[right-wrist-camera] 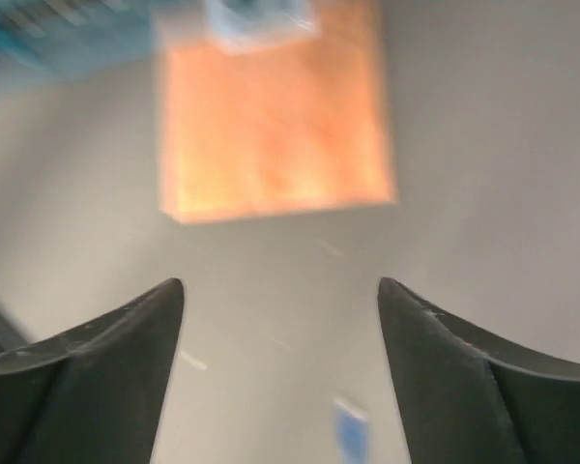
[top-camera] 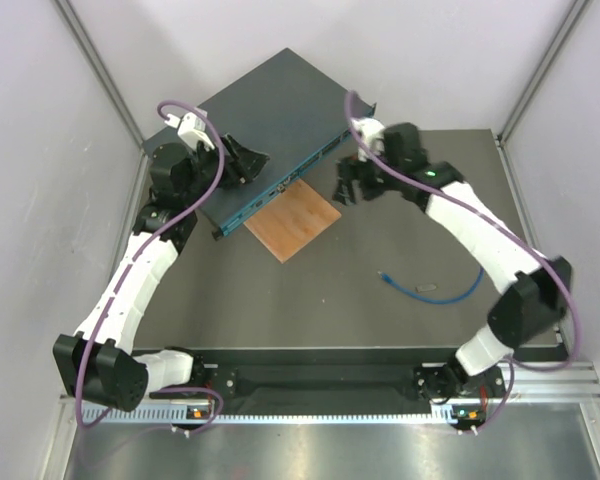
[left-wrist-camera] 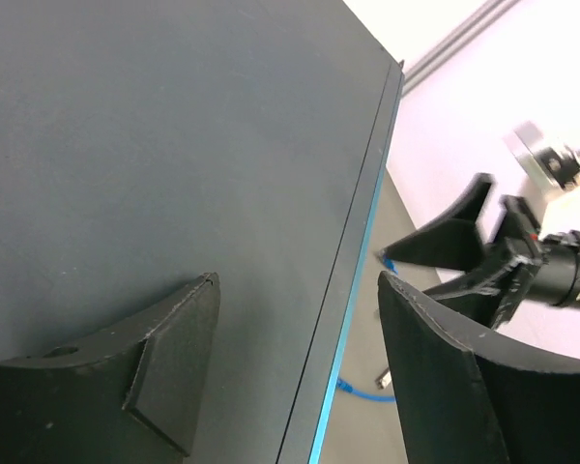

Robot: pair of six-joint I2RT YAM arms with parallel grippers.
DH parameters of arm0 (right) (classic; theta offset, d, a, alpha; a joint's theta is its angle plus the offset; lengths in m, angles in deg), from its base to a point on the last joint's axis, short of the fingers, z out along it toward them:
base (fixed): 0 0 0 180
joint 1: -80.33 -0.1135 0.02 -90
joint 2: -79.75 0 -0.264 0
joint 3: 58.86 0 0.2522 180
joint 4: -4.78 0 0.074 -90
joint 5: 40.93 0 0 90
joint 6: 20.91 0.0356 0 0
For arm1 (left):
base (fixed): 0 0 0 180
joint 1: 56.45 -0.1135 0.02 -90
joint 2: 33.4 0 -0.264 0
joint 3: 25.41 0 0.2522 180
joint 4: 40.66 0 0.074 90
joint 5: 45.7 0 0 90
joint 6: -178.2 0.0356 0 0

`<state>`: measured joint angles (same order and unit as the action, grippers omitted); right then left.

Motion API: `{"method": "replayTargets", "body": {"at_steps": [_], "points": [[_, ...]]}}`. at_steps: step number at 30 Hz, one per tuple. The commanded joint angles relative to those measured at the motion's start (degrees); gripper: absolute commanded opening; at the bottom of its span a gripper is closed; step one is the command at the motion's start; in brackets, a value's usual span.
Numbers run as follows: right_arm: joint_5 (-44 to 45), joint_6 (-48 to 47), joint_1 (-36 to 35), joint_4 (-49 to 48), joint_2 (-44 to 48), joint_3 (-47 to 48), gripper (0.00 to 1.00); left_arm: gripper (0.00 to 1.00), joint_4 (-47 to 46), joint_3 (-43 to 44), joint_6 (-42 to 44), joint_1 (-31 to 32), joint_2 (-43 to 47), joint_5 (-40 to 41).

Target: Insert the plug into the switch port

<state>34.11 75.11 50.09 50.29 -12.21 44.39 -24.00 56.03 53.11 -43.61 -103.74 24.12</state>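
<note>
The switch (top-camera: pixel 275 115) is a flat dark teal box lying askew at the back, its blue front face (top-camera: pixel 270 190) turned toward the table's middle. The plug (top-camera: pixel 385 275) ends a thin blue cable (top-camera: pixel 440 292) lying loose on the table at the right, held by nothing. My left gripper (top-camera: pixel 242 162) is open and is above the switch's top, both fingers behind the front edge (left-wrist-camera: pixel 353 290). My right gripper (top-camera: pixel 348 185) hangs open and empty over the table beside the switch's right end. Its blurred wrist view shows the gripper (right-wrist-camera: pixel 280 282) with nothing between its fingers.
An orange-brown wooden square (top-camera: pixel 292 220) lies flat just in front of the switch; it also shows as the wooden square (right-wrist-camera: pixel 275 116) ahead of my right fingers. A small grey metal piece (top-camera: pixel 426 289) sits by the cable. White walls enclose the table on three sides.
</note>
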Motion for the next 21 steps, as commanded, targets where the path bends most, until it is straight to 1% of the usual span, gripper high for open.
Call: {"method": "replayTargets", "body": {"at_steps": [1,2,3,5,6,7,8,9,10,11,12,14,17,21], "points": [[-4.4,-17.5,6.5,2.3,12.1,-7.5,0.82,0.72,2.5,2.4,2.9,-0.8,-0.6,-2.4],[-5.2,-21.4,7.7,4.0,13.7,-9.1,0.86,0.72,2.5,2.6,3.4,-0.9,-0.7,-3.8],[-5.8,-29.0,10.5,8.7,16.3,-10.7,0.88,0.72,2.5,3.1,4.8,-0.9,-0.7,-4.5],[-6.1,-35.6,14.0,13.1,18.0,-14.8,0.87,0.72,2.5,3.8,5.7,-1.0,-0.8,-6.8],[-8.0,-42.3,17.9,17.3,18.9,-15.8,0.84,0.72,2.4,4.1,6.6,-0.9,-0.7,-7.6],[-7.9,-45.4,19.7,19.6,18.8,-17.5,0.8,0.72,1.9,4.5,7.1,-1.0,-0.7,-8.8],[-7.8,-48.7,21.2,21.8,18.1,-18.2,0.72,0.71,1.8,4.6,7.9,-1.0,-0.7,-10.2],[-6.6,-55.1,23.4,23.8,17.4,-18.9,0.7,0.71,1.3,4.8,9.2,-0.9,-0.7,-13.2],[-5.4,-57.9,24.2,26.1,16.7,-20.7,0.68,0.7,0.7,4.9,9.7,-0.9,-0.8,-14.7],[-4.4,-60.9,24.8,26.7,15.8,-21.9,0.62,0.69,0.6,5.1,10.0,-0.9,-0.8,-15.7],[-1.8,-65.4,25.4,26.6,15.3,-23.0,0.6,0.69,0.6,5.1,10.2,-0.9,-0.9,-17.7],[2.1,-70.1,25.1,25.8,13.4,-26.2,0.57,0.68,1.7,5.6,10.6,-0.9,-1.5,-19.4],[5.4,-72.3,24.7,24.8,9.8,-27.3,0.55,0.67,3.5,6.3,11.1,-0.9,-2.3,-20.8],[6.7,-75.2,23.8,21.4,8.2,-28.8,0.55,0.67,3.4,5.8,10.9,-0.9,-2.1,-20.4]]}}
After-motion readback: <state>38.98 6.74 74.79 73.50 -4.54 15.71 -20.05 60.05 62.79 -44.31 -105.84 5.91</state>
